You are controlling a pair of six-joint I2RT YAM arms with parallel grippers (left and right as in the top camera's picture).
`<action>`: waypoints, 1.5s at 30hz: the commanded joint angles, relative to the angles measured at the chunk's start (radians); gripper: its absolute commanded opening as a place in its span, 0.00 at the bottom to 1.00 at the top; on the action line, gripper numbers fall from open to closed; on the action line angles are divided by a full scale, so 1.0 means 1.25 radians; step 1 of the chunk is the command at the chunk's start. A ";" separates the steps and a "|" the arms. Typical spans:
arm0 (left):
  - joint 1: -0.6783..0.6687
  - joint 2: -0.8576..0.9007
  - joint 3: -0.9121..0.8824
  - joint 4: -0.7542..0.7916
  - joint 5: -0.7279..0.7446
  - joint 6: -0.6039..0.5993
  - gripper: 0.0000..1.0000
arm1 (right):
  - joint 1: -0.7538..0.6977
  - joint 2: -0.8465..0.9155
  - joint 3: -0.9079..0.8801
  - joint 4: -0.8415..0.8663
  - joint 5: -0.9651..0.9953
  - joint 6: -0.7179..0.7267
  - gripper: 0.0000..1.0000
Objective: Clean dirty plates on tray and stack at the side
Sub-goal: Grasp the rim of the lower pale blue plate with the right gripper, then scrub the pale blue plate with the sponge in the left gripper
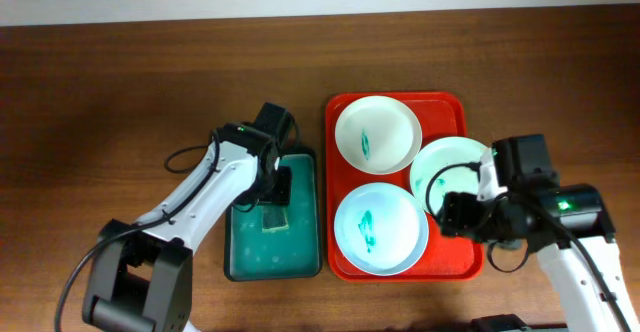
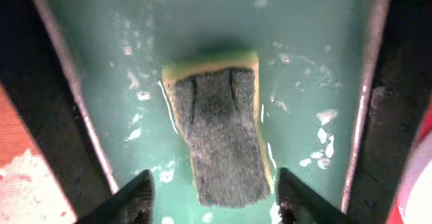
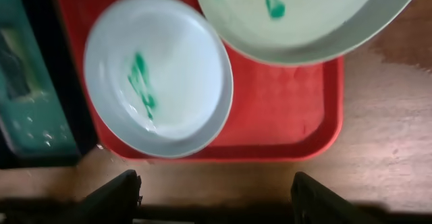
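Note:
A red tray point(image 1: 443, 112) holds three white plates smeared with green: one at the back point(image 1: 377, 132), one at the right point(image 1: 450, 167), one at the front point(image 1: 380, 229). A yellow sponge with a grey scrub face point(image 1: 275, 218) lies in a green basin point(image 1: 250, 257). My left gripper point(image 1: 283, 186) is open just above the sponge point(image 2: 219, 133), fingers either side of its near end point(image 2: 212, 200). My right gripper point(image 1: 457, 212) is open and empty point(image 3: 216, 197) over the tray's right part. The right wrist view shows the front plate point(image 3: 158, 72) and the right plate point(image 3: 304, 15).
The basin point(image 2: 202, 21) holds soapy water and stands just left of the tray point(image 3: 283, 109). Bare wooden table lies left of the basin, behind the tray and along its right edge point(image 3: 385, 116).

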 commanded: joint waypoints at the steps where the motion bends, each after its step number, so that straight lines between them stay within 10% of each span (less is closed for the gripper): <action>1: 0.002 -0.008 -0.092 0.083 0.007 -0.055 0.47 | -0.004 0.001 -0.094 0.055 -0.042 -0.025 0.72; 4: 0.002 -0.008 -0.166 0.199 0.060 -0.093 0.38 | -0.004 0.002 -0.149 0.134 -0.052 -0.026 0.71; 7: 0.003 -0.008 -0.180 0.236 0.035 -0.092 0.00 | -0.004 0.005 -0.153 0.174 -0.052 -0.025 0.70; 12: 0.003 -0.031 -0.044 0.086 0.032 -0.038 0.00 | -0.004 0.107 -0.199 0.234 -0.052 -0.026 0.70; 25: -0.137 -0.063 0.142 0.018 0.129 -0.007 0.00 | -0.004 0.467 -0.199 0.417 -0.060 0.030 0.07; 38: -0.302 0.251 0.142 0.239 0.247 -0.171 0.00 | -0.004 0.467 -0.199 0.422 -0.039 0.080 0.05; 45: -0.277 0.288 0.160 0.099 -0.105 -0.171 0.00 | -0.004 0.467 -0.199 0.422 -0.039 0.077 0.04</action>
